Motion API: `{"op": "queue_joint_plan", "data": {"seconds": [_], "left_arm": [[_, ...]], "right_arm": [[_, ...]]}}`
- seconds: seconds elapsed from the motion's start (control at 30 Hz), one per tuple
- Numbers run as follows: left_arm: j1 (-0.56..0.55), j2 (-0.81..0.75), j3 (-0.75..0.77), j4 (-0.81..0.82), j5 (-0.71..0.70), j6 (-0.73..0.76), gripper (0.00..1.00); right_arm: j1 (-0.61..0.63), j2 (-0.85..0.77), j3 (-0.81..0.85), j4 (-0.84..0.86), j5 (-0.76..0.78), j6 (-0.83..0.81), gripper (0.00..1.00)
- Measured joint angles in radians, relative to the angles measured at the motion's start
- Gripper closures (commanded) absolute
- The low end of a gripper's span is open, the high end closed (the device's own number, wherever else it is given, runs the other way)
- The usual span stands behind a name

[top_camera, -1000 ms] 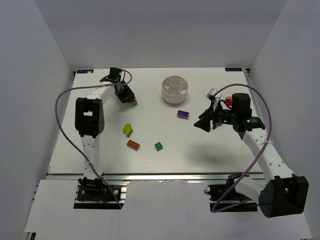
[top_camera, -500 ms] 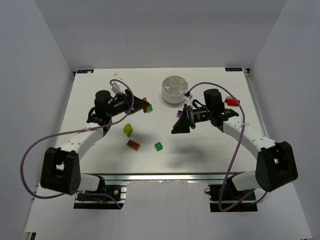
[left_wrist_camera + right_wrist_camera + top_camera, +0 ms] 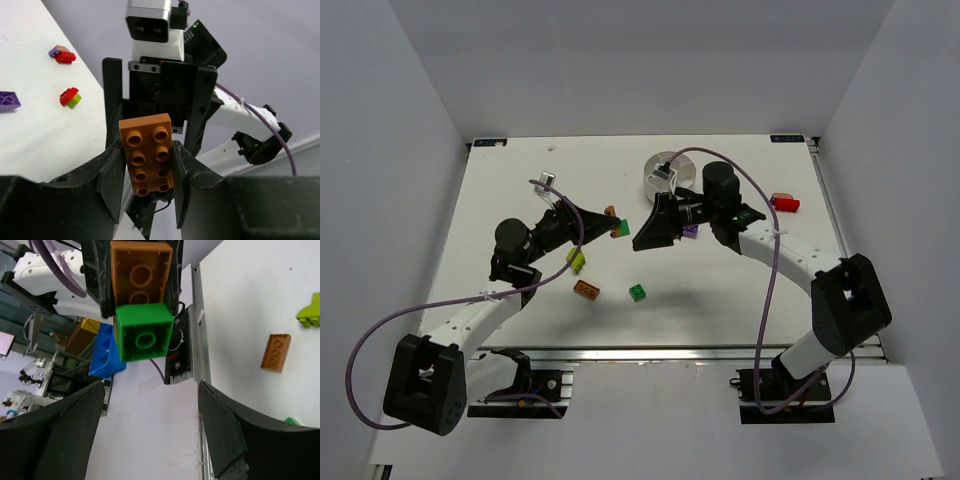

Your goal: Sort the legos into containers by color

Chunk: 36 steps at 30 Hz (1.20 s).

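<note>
Now your left gripper [image 3: 147, 167] clamps the orange brick [image 3: 148, 150], green brick [image 3: 144, 331] attached. Right gripper [image 3: 150, 390] faces it, spread.

The orange brick [image 3: 147, 152] reads to me as smooth moulded plastic with a soft sheen on its studs. The green brick [image 3: 144, 331] looks the same, a touch glossier. The left jaws are black matt plastic, faintly grainy; the right jaws look just as dull and dark. The bench [image 3: 510, 200] is white and matt. The dish [image 3: 658, 160] is smooth white plastic. The arm shells [image 3: 790, 255] are glossy white, the cable [image 3: 766, 295] has a smooth purple sheath, and the rail [image 3: 620, 352] looks like bare metal.
</note>
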<state>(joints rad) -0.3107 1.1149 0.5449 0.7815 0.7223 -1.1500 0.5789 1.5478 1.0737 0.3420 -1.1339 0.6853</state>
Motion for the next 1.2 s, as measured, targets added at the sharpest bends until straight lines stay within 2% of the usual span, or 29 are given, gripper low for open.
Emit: {"op": "queue_joint_plan", "data": {"seconds": [0.37,0.47,0.5,0.63,0.7,0.77,0.8,0.83,1.2], "left_arm": [[-0.019,0.002,-0.036,0.055,0.0,-0.037,0.97],[-0.019,0.002,-0.043,0.06,0.0,-0.041,0.97],[-0.019,0.003,-0.043,0.061,0.0,-0.043,0.97],[-0.019,0.004,-0.043,0.073,0.002,-0.05,0.97],[-0.019,0.006,-0.043,0.084,0.003,-0.051,0.97],[-0.019,0.008,-0.043,0.104,0.005,-0.051,0.97],[-0.019,0.01,-0.043,0.111,0.005,-0.053,0.97],[-0.019,0.012,-0.043,0.119,0.006,-0.054,0.98],[-0.019,0.04,-0.005,0.063,0.052,-0.009,1.0]], "right_arm": [[0.026,0.062,0.068,0.156,-0.022,0.101,0.28],[0.025,0.071,0.078,0.179,-0.023,0.116,0.38],[0.025,0.074,0.079,0.186,-0.024,0.12,0.45],[0.023,0.094,0.079,0.216,-0.03,0.138,0.55],[0.022,0.097,0.079,0.224,-0.031,0.152,0.65],[0.019,0.097,0.078,0.237,-0.034,0.173,0.76],[0.019,0.097,0.078,0.246,-0.038,0.177,0.91],[0.019,0.097,0.078,0.255,-0.041,0.18,1.0],[-0.047,0.097,0.0,0.449,-0.098,0.273,1.0]]}}
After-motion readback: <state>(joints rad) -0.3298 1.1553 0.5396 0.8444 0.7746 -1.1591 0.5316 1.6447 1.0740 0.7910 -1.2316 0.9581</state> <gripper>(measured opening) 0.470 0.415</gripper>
